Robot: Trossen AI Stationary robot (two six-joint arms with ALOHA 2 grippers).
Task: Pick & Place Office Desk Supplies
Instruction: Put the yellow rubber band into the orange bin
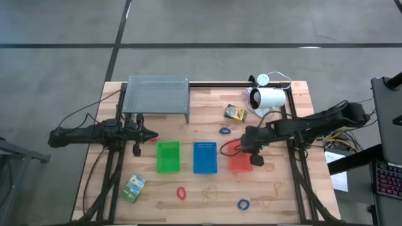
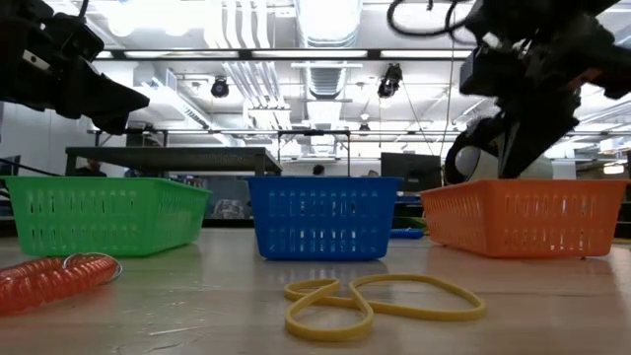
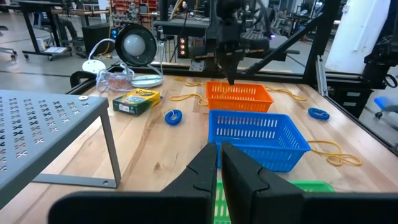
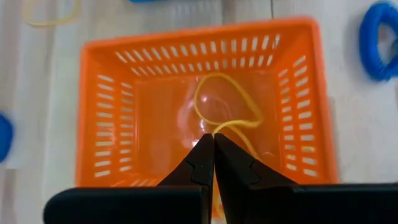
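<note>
overhead, right jaws (image 4: 213,144) pinching thin looped rubber band (image 4: 224,115), slotted orange basket (image 4: 99,112), left jaws (image 3: 219,155) closed

Grey concrete floor (image 1: 220,25), bright ceiling strip lights (image 2: 325,20), dark workbenches (image 2: 173,158) behind.

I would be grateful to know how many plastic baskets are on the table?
3, in a row along the middle: the green basket on the left, the blue basket in the centre, the orange basket on the right.
</note>
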